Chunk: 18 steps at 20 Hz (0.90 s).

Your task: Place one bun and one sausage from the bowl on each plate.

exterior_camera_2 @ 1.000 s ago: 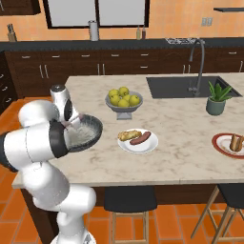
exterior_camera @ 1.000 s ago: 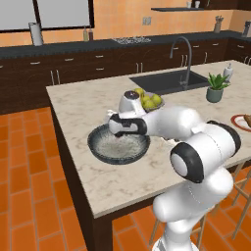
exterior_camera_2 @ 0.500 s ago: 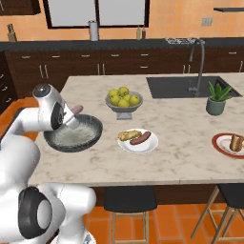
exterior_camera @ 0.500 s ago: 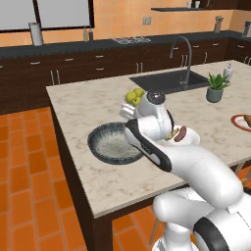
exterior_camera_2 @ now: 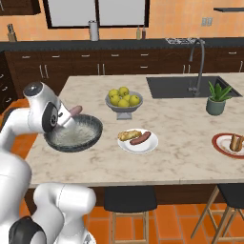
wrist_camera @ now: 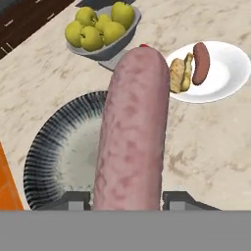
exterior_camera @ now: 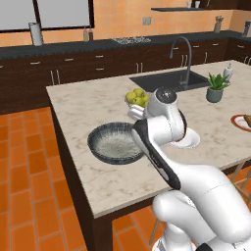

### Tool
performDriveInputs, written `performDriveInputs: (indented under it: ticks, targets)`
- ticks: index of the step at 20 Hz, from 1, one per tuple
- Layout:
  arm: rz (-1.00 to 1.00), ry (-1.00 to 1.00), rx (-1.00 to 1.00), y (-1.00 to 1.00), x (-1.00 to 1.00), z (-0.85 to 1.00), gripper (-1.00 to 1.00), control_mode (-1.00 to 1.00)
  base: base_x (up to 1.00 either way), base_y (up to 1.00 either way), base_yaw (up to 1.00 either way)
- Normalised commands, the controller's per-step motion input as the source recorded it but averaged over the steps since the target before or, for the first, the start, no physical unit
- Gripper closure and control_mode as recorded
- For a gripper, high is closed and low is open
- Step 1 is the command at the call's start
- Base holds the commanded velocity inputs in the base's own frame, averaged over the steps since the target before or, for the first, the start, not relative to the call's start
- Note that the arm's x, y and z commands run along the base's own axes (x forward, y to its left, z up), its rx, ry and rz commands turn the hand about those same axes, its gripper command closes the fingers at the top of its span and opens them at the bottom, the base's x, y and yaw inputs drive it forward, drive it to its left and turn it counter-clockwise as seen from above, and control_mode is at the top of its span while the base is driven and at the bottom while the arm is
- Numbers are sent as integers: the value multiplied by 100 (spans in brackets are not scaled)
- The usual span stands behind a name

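Claw (wrist_camera: pixel 126 200) lifted sausage (wrist_camera: pixel 131 132) above bowl (wrist_camera: pixel 49 147) rim, counter beyond open.

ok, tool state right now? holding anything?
Tool: closed on a sausage, above the bowl.

You're looking at a mottled pink sausage (wrist_camera: pixel 133 132), redder in blotches, with a red tip. Behind it, the bowl (wrist_camera: pixel 46 147) has a dark rim striped with fine pale lines and a speckled light grey inside. Right of the bowl, the plain white plate (wrist_camera: pixel 223 73) carries a red-brown sausage (wrist_camera: pixel 200 62) and a yellow-tan bun (wrist_camera: pixel 180 74). Above the bowl, the yellow-green apples (wrist_camera: pixel 99 28) sit in a grey pedestal bowl (wrist_camera: pixel 109 53). The counter (wrist_camera: pixel 206 147) is beige marble with brown veins.
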Motion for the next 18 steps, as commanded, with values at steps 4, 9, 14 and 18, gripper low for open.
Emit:
performDriveInputs:
  ticks: [4, 9, 14, 18]
  targets:
    - [-7, 0, 2, -42, -50, -3, 100, 100, -50, -50, -10]
    - [0, 0, 0, 0, 0, 0, 100, 100, -59, -100, -22]
    - [0, 0, 0, 0, 0, 0, 100, 100, 9, -100, -19]
    - [0, 0, 0, 0, 0, 0, 100, 100, 60, -100, -9]
